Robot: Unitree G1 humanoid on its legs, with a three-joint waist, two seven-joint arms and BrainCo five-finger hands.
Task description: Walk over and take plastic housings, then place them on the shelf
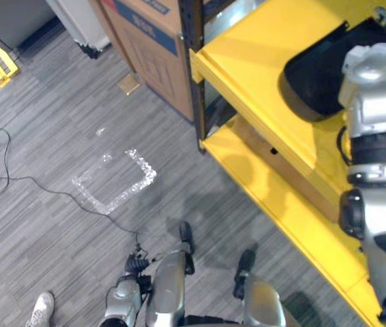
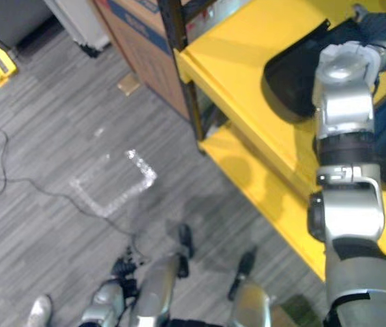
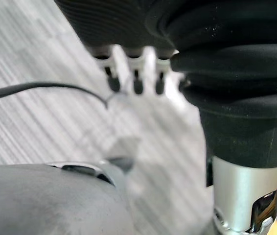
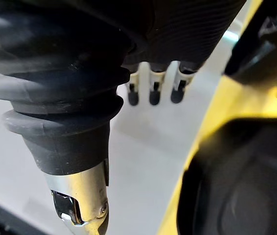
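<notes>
A: Yellow shelf (image 1: 247, 61), two levels in view. We log two black housings (image 1: 314, 85) lying on the upper level.
B: Right hand (image 4: 154, 85)?
A: Out over the upper level, past the housings. In its wrist view we read the fingers as straight and released, holding nothing. One housing lies beside them, apart.
B: Does the forearm touch either housing?
A: From the head views we cannot tell.
B: Left hand (image 3: 136, 73)?
A: Low at the robot's side, over the grey floor (image 1: 43, 225). Fingers straight, released, nothing held.
B: Anything else we should enter?
A: A cardboard box (image 1: 153, 48) stands on the floor just beside the shelf. A square of tape (image 1: 114, 180) marks the floor. A person's white shoe (image 1: 41, 310) is at the lower left.
</notes>
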